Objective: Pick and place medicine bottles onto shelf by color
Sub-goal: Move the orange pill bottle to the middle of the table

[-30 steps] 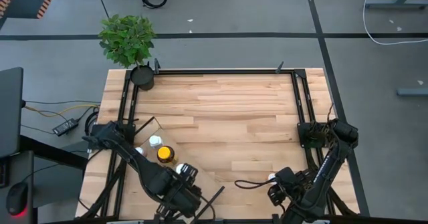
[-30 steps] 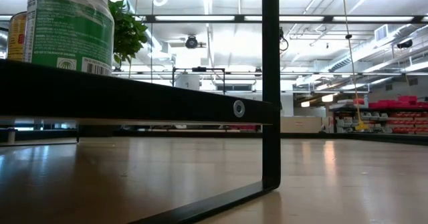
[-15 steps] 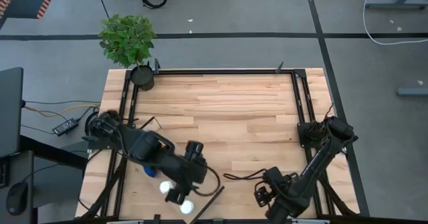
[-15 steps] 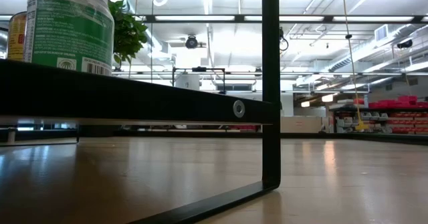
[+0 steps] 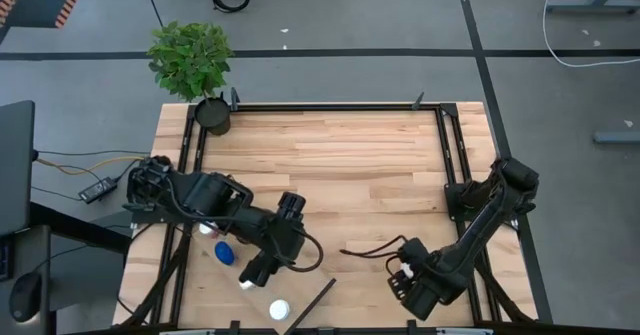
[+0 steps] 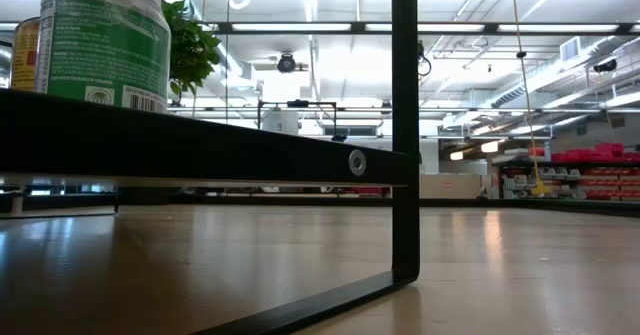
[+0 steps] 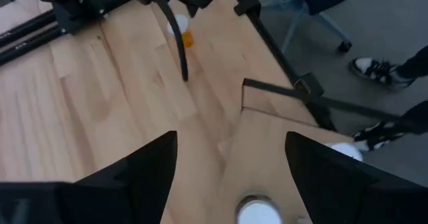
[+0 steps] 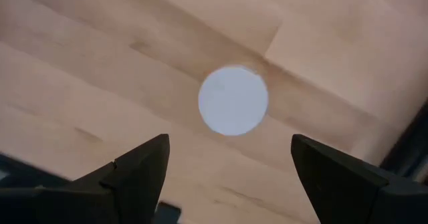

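High view: your left arm has swung back from the near edge of the table. The left gripper (image 5: 250, 273) now hangs over the shelf (image 5: 298, 291), fingers spread, holding nothing. It now covers the spot where a yellow-capped bottle showed a second ago. A blue-capped bottle (image 5: 225, 253), a white-capped bottle (image 5: 246, 283) just beside the fingers and a second white cap (image 5: 279, 309) nearer the edge have come into sight. The right gripper (image 5: 405, 278) has shifted only a little, out and back, and sits near the table's front right with a small white bottle (image 5: 407, 268) touching or just beside it.

Low view: nothing has changed. A green-labelled bottle (image 6: 105, 40) stands on the shelf's dark edge (image 6: 200, 145); neither arm shows.

Left wrist view: the left gripper (image 7: 231, 140) is wide open above the pale board (image 7: 267, 157), with a white cap (image 7: 256, 210) between the fingers but lower down, not pinched. An orange-bodied bottle (image 7: 182, 33) stands well apart, by the other arm.

Right wrist view: the right gripper (image 8: 229, 140) is spread, empty, almost straight above a round white cap (image 8: 233, 100) on the wood.

You've lined only the right arm up over a bottle and gripped nothing, so the pick is, I'd judge, the step in hand. The right looks well centred; the sorting by colour remains to be done.
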Motion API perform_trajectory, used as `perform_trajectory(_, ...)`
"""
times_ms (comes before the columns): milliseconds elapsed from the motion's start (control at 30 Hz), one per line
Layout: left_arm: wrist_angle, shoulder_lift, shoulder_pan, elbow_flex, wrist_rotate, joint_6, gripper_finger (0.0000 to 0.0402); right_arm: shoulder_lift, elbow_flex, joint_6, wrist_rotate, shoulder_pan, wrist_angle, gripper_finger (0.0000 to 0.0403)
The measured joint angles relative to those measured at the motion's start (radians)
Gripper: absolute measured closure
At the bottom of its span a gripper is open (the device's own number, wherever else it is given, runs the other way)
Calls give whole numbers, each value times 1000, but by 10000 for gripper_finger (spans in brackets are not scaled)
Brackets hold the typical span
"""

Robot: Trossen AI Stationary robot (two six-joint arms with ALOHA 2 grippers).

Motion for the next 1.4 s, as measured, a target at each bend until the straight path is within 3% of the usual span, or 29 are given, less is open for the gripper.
perform_trajectory(133, -25, 0, 18, 0, 0, 43, 120, -85, -146, 61, -14, 0, 160, 82)
perform_trajectory(267, -50, 0, 41, 0, 0, 47, 120, -130, -207, 89, -17, -13, 163, 82)
perform_trajectory(667, -73, 0, 95, 0, 0, 49, 120, -88, -233, -21, -53, -84, 221, 82)
perform_trajectory(900, -73, 0, 99, 0, 0, 47, 120, -86, -341, -21, -127, -85, 413, 82)
perform_trajectory(1200, -110, 0, 100, -1, 0, 46, 120, -86, -346, -21, -107, -88, 410, 82)
perform_trajectory(1400, -109, 0, 100, -1, 0, 46, 120, -86, -337, -40, -108, -92, 409, 118)
